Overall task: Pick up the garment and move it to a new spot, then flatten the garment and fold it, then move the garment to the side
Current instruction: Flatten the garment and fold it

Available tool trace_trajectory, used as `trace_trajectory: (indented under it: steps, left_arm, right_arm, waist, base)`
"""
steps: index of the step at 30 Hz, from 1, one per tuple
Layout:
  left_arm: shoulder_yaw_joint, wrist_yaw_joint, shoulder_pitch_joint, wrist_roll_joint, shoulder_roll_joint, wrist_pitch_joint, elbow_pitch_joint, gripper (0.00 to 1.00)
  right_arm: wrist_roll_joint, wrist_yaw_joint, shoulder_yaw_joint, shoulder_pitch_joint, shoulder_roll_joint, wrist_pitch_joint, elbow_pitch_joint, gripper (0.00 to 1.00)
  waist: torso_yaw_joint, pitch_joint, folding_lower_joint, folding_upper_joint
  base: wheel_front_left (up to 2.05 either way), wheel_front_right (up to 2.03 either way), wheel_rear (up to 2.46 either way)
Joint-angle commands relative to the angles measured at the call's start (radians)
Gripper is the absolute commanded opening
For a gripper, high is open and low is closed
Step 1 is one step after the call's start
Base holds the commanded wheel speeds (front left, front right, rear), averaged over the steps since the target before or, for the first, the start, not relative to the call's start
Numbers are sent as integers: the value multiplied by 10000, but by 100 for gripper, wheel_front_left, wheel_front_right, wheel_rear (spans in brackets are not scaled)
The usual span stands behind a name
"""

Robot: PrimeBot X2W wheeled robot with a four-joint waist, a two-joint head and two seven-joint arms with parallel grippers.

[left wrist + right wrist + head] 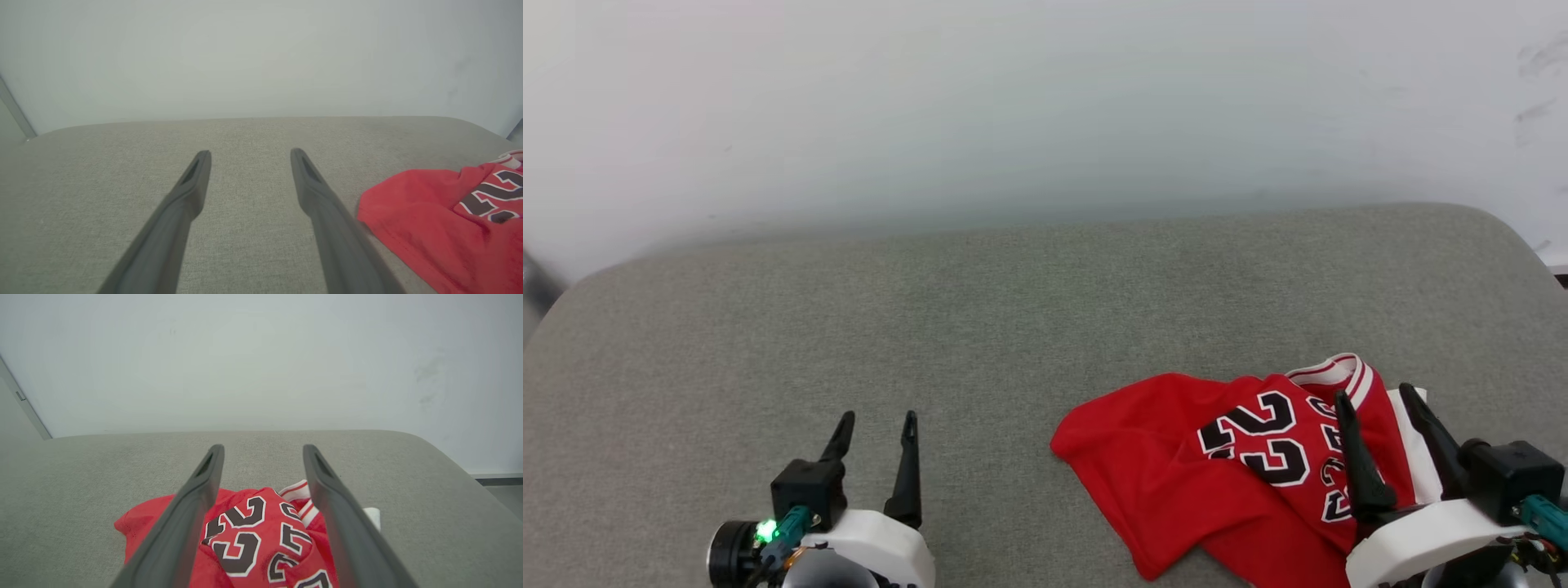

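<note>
- Plainly finding the garment (pixel 1176 465) bunched in a rumpled heap at about 4 o'clock on the grey fabric surface (pixel 1013 327), with the number print twisted face-up, the striped collar at the heap's 1 o'clock and a white sleeve peeking out at its 3 o'clock edge.
- Reading the right jaws as spread apart and empty, poised over the heap's 3 o'clock side astride the printed chest; unable to tell about contact with the cloth.
- Reading the left jaws as spread apart too, gripping nothing, over bare surface at 7 o'clock, well apart from the heap.
- Judging the task as early, with no flattening or folding done.
- Risk of pinching several layers at once by closing on the bunched middle, then lifting a twisted lump rather than a hanging sheet.
- Risk of too shallow a bite on slick jersey, letting it slip out mid-carry.
- Risk of snagging a fingertip in the collar or sleeve opening hidden among the folds.
- Risk of dragging rather than lifting, adding fresh wrinkles.
</note>
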Motion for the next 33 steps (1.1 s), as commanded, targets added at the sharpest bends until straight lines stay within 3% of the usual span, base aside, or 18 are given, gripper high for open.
trace_trajectory:
  steps: [1,10,11,13,23,31,32,33]
  left_arm:
    - [-120,-197,-202,24,42,43,0,100]
    - [-1382,-1597,-1815,-17,-206,1537,739,100]
    - [-1777,-2112,-2416,-140,-277,2418,1335,100]
    - [-1982,-2354,-2805,-232,-275,3083,1723,100]
    - [-2450,-2773,-4477,-494,424,5907,3251,100]
    - [-2868,-2874,-4794,-751,799,7929,4217,100]
    - [-2988,-2902,-4748,-837,808,8266,4299,91]
    - [-3056,-2914,-4655,-1029,782,8603,4361,66]
  right_arm:
    - [95,-3,78,81,15,83,-61,100]
    - [401,-3,237,-189,16,116,105,100]
    - [455,-2,348,-245,17,110,209,100]
    - [471,-3,471,-344,18,79,258,100]
    - [928,-3,770,-734,16,-447,770,100]
    - [1233,-3,844,-887,17,-856,1281,100]
    - [1248,-3,858,-917,17,-902,1332,100]
    - [1271,-3,870,-954,17,-940,1382,100]
  waist:
    - [-107,30,0,0]
    - [-892,351,0,0]
    - [-1303,503,0,0]
    - [-1641,703,0,0]
    - [-3084,1969,0,0]
    - [-3521,2368,0,0]
    - [-3543,2384,0,0]
    - [-3558,2395,0,0]
  base:
    - [0,0,0]
    - [0,0,0]
    - [0,0,0]
    - [0,0,0]
    - [0,0,0]
    - [0,0,0]
    - [0,0,0]
    - [0,0,0]
